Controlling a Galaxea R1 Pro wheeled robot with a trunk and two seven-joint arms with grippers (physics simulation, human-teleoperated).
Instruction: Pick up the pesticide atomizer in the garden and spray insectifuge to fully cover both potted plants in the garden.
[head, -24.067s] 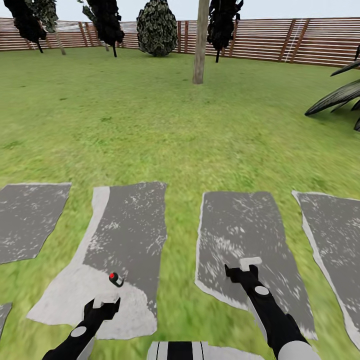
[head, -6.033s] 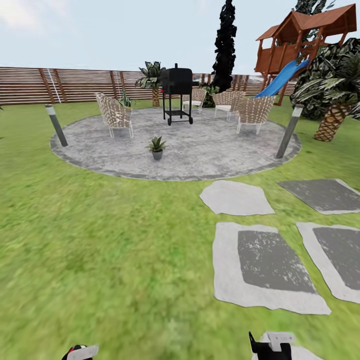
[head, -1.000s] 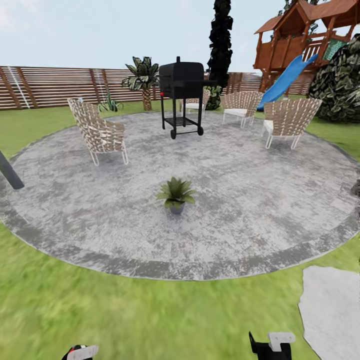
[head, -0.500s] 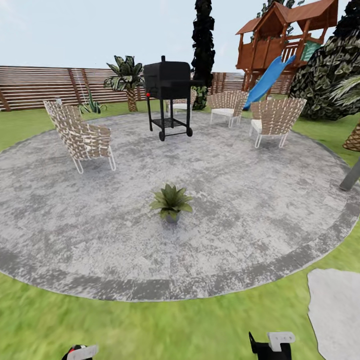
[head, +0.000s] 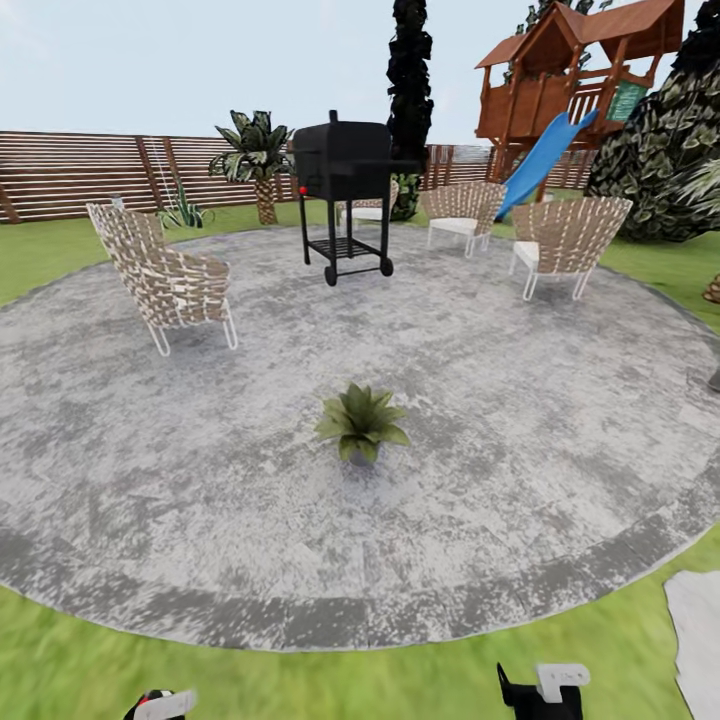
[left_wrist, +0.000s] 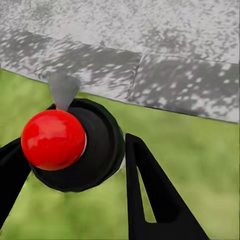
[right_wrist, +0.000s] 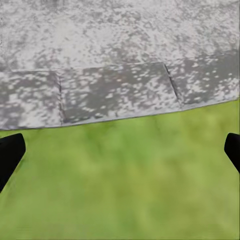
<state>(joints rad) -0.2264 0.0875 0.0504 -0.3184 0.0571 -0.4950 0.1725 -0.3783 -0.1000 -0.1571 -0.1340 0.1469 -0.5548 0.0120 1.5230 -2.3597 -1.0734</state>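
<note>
Closer now, the small green-leaved potted plant (head: 361, 424) sits centre; left tool (left_wrist: 75, 165) pinching the red-tipped black-headed atomizer (left_wrist: 70, 145) should aim squarely, right tool (right_wrist: 120, 150) spread.

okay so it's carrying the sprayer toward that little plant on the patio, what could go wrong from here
The potted plant sits well inside the round paving, far from the left hand holding the pesticide atomizer; spraying from here would likely fall short. Only one potted plant is in sight, so the second may get missed. Rolling closer could knock the small pot over.
</note>
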